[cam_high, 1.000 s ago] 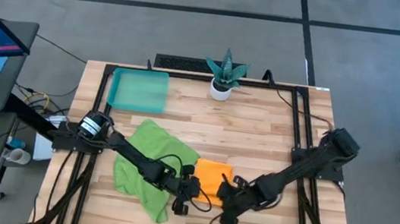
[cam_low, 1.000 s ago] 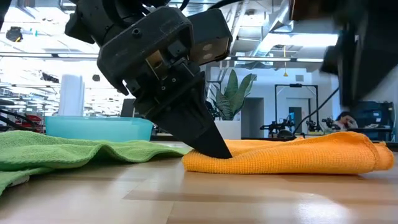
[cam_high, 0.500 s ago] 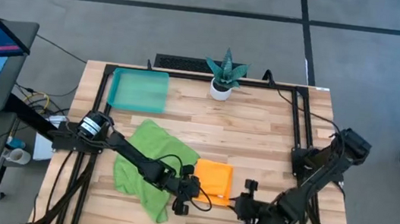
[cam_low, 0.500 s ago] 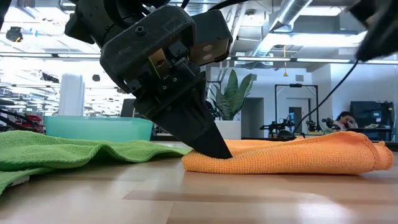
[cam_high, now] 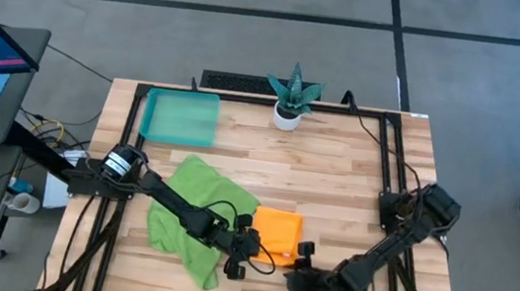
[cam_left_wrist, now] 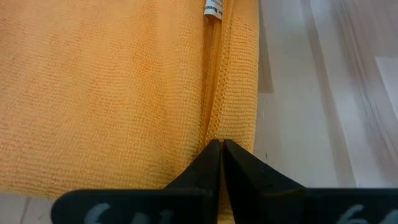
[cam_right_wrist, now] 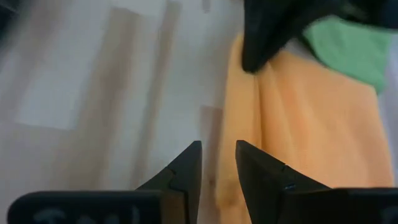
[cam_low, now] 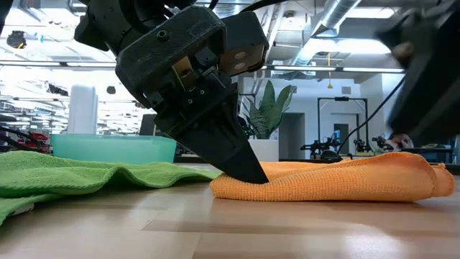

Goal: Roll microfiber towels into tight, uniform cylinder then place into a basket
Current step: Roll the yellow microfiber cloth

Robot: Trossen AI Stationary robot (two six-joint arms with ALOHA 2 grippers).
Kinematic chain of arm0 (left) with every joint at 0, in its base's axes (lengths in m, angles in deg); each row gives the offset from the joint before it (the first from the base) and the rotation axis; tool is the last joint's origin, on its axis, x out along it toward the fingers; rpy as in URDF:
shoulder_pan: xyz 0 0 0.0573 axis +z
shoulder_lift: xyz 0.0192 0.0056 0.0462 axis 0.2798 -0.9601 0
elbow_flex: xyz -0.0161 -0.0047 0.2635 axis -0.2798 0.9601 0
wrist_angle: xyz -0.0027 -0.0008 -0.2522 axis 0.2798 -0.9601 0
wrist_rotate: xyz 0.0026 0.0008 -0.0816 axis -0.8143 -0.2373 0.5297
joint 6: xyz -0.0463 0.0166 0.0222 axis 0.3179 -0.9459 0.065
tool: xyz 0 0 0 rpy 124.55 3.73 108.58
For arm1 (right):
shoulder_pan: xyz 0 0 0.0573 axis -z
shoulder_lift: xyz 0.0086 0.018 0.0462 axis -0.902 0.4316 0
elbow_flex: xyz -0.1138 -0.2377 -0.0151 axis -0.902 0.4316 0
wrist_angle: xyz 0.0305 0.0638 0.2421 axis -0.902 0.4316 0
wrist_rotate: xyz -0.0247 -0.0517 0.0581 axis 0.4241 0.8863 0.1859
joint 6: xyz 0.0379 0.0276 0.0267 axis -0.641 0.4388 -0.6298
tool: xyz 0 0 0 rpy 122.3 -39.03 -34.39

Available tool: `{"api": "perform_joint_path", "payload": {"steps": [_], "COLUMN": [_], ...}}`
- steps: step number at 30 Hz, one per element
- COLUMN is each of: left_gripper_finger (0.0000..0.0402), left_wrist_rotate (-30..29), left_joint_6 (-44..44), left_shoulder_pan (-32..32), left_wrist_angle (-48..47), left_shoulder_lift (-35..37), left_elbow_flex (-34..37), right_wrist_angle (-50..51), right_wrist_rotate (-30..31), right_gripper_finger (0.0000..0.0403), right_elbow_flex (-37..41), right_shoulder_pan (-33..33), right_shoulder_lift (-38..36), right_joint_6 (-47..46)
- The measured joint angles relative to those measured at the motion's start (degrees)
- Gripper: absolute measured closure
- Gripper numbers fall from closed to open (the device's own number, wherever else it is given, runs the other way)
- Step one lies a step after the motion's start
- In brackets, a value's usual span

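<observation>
You see the left gripper (cam_left_wrist: 221,146) pressed closed on the hem of the orange towel (cam_high: 278,233), which lies folded near the table's 6 o'clock edge. The right gripper (cam_right_wrist: 217,149) has a narrow gap, holds nothing, just beside this towel. The green towel (cam_high: 194,212) lies at 8 o'clock, the basket (cam_high: 181,117) at 10 o'clock.
</observation>
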Motion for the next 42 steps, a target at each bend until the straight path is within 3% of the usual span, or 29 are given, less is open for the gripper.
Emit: {"api": "perform_joint_path", "payload": {"steps": [5,13,20,27,33,37,42], "left_gripper_finger": [0.0386,0.0386,0.0386,0.0386,0.0386,0.0383,0.0356], "left_wrist_rotate": [0.03,0.04,0.02,-6.43,-18.71,-27.72,-26.57], "left_joint_6": [0.02,0.00,-2.86,-14.69,-27.49,-27.95,-26.31], "left_shoulder_pan": [0.02,0.02,-0.11,-3.46,-8.64,-10.65,-10.95], "left_wrist_angle": [0.00,-0.02,-0.37,-1.55,-2.52,-3.78,-8.19], "left_shoulder_lift": [0.00,-0.01,0.09,1.01,1.15,1.21,1.25], "left_elbow_flex": [0.00,0.00,-0.28,-0.96,-3.80,-5.33,-6.78], "right_wrist_angle": [0.40,1.34,4.04,5.73,6.65,6.57,6.46], "right_wrist_rotate": [-2.75,-6.53,-7.98,-10.91,-11.13,-12.54,-12.58], "right_gripper_finger": [0.0269,0.0220,0.0206,0.0276,0.0346,0.0374,0.0377], "right_elbow_flex": [0.04,-0.15,-0.29,-0.33,-0.15,-0.15,-0.13], "right_shoulder_pan": [1.87,3.53,5.27,7.20,8.23,8.63,8.63], "right_shoulder_lift": [1.70,3.41,4.14,4.14,4.14,4.10,4.10], "right_joint_6": [0.16,0.00,-6.51,-12.01,-12.63,-13.02,-13.29]}}
